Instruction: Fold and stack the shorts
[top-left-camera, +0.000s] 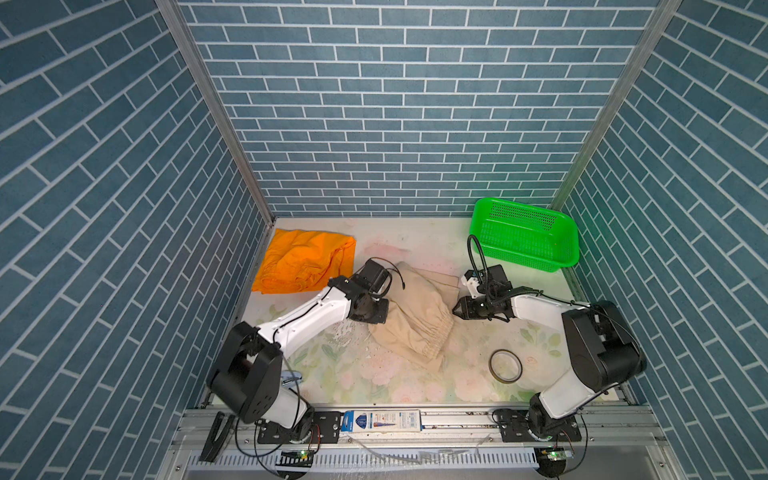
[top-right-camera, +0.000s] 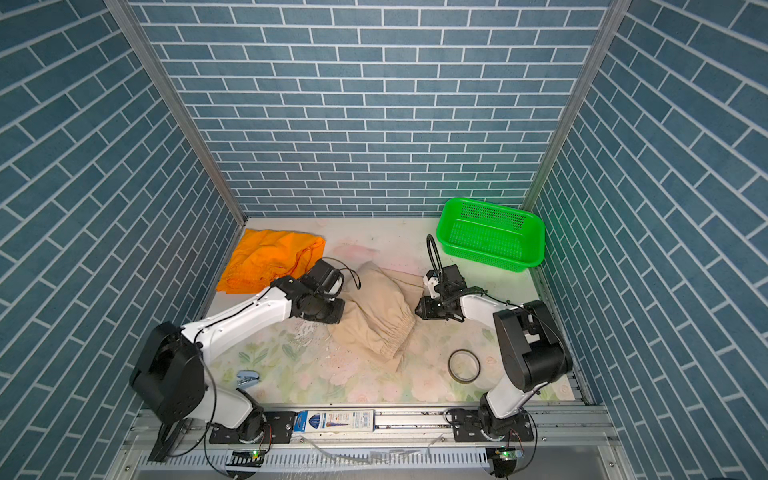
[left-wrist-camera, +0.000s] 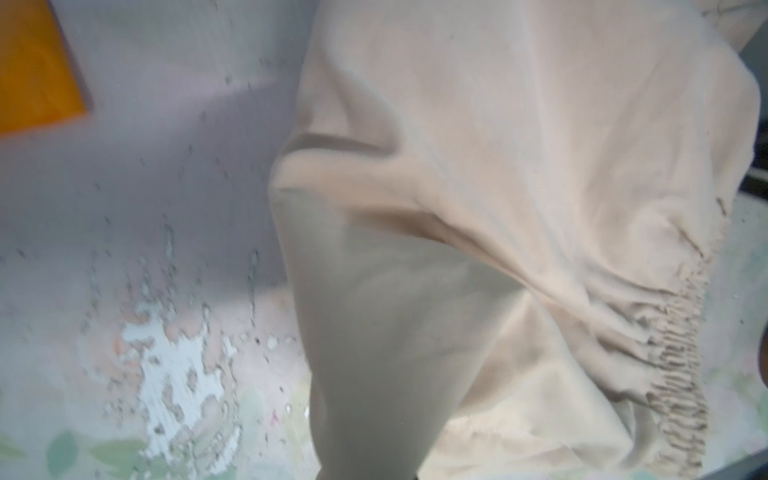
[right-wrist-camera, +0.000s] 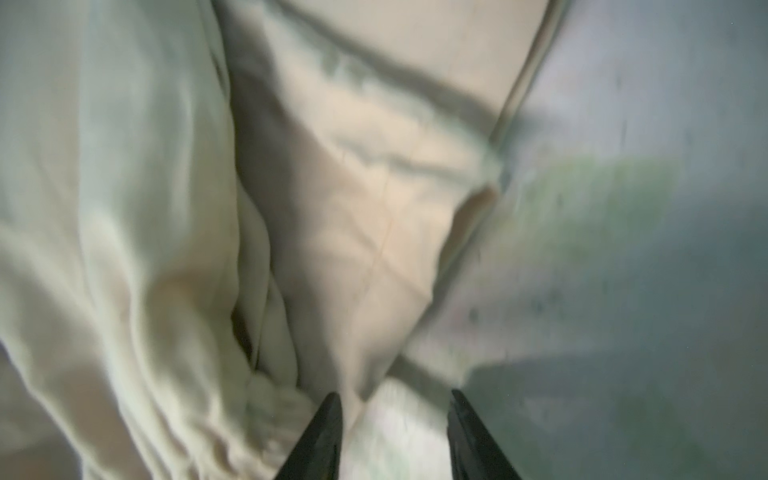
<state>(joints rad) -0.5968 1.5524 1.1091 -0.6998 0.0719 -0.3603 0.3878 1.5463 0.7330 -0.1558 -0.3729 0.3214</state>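
Beige shorts (top-left-camera: 415, 316) (top-right-camera: 378, 307) lie crumpled mid-counter (top-left-camera: 332, 370) (top-right-camera: 311, 365) in both top views, gathered waistband (top-left-camera: 432, 336) toward lower right of frame, legs running up toward centre-right.

Left pincer (top-left-camera: 376, 313) (top-right-camera: 330, 311) sits at the shorts' left edge w/ jaws closed. Its tips are hidden under the wrist in the top views & out of shot in the left wrist view. In that view the beige cloth (left-wrist-camera: 498, 166) lifts off the counter & funnels to bottom centre of frame, so the grip is on beige fabric.

Right pincer (top-left-camera: 457, 309) (top-right-camera: 419, 309) is at the shorts' right edge, pointing left. In the right wrist view its 2 dark fingertips (right-wrist-camera: 328, 436) stand apart at bottom centre, medium gap. A fold of beige cloth (right-wrist-camera: 353, 208) comes down just to that gap; can't tell if it touches, nothing pinched.

Orange shorts (top-left-camera: 303, 262) (top-right-camera: 270, 257) are bunched in the upper-left corner of the counter, apart from the beige pair; a bit of orange shows upper left in the left wrist view (left-wrist-camera: 33, 62).

Green basket (top-left-camera: 523, 218) (top-right-camera: 490, 216) stands upper right on the counter. Dark ring (top-left-camera: 505, 365) (top-right-camera: 464, 365) lies flat lower right, near the beige waistband
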